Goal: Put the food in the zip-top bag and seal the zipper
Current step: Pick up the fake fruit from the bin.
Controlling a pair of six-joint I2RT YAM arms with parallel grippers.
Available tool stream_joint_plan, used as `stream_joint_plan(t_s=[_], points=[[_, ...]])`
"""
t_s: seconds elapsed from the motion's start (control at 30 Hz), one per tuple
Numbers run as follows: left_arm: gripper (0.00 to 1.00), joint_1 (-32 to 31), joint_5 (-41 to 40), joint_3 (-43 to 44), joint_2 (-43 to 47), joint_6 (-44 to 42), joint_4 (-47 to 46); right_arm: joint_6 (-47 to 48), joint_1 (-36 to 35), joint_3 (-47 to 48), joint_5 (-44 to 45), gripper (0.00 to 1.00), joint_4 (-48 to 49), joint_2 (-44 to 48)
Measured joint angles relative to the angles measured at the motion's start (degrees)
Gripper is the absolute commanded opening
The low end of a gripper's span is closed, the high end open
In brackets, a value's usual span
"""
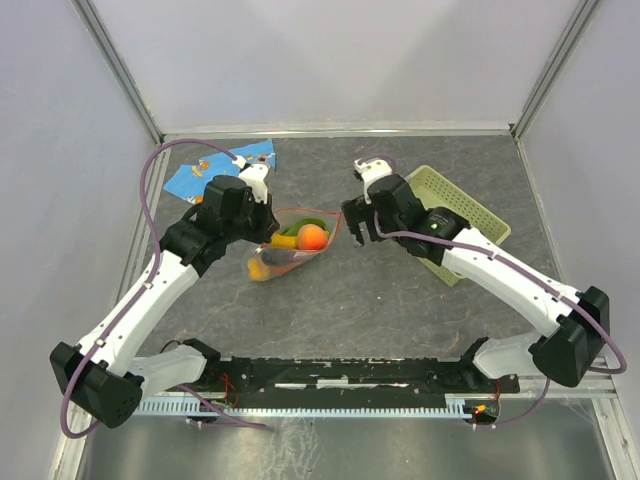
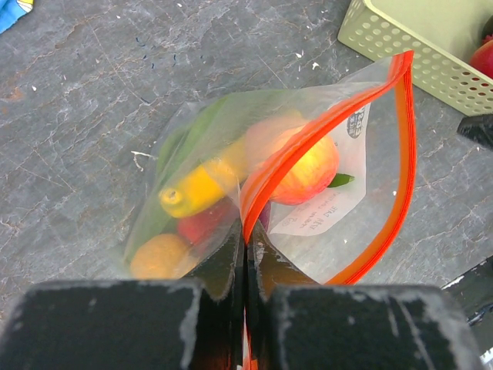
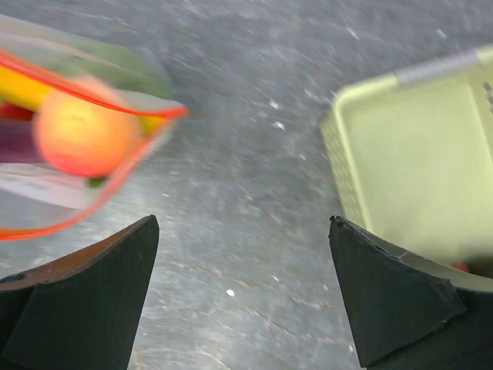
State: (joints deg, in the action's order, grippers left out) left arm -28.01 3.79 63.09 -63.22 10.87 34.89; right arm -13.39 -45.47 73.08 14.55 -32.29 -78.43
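1. Overhead, the zip-top bag (image 1: 288,248) is seen lying on the grey table (image 1: 350,300) between the two arms, with food packed inside it. The left tool (image 1: 270,228) is set at the bag's upper left corner. The right tool (image 1: 355,225) is held just beside the bag's right tip, apart from it, with its jaws spread. A pale green basket (image 1: 470,205) is partly covered by the right arm, and a blue cloth (image 1: 215,172) is laid at the far left.

2. Closer, from the left wrist, the left tool is shown clamped on the near end of the zipper (image 2: 407,146), its fingers pressed together with the plastic pinched between them. The two red-orange strips are parted in a wide loop, so the mouth is not sealed. A peach (image 2: 304,166) is lodged at the mouth. Behind the clear plastic a banana (image 2: 192,193), an orange (image 2: 158,258), a red round fruit (image 2: 204,225) and a green leaf (image 2: 202,127) are made out. A corner of the basket is caught at the upper right.

3. Lastly, from the right wrist, the right tool is shown fully open with nothing between its fingers, above bare table between bag and basket. The bag is blurred at the left edge, with the peach and a dark purple eggplant (image 3: 15,142) inside.
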Motion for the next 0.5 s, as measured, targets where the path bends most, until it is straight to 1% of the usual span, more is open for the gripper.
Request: stream_joint_plan(t_s=[0.13,0.33,0.5], points=[[0.03,0.0,0.04,-0.07,0.0,0.0,-0.04,-2.78,3.26,-4.31,4.81,0.99,-3.21,2.4],[0.03,0.0,0.7,-0.11,-0.02,0.0,-0.15,-7.5,11.8,-11.85,8.15,0.99,-5.68,6.29],[0.03,0.02,0.92,-0.17,0.0,0.0,-0.33,-9.99,16.74,-15.8,9.84,0.99,-6.08,6.75]])
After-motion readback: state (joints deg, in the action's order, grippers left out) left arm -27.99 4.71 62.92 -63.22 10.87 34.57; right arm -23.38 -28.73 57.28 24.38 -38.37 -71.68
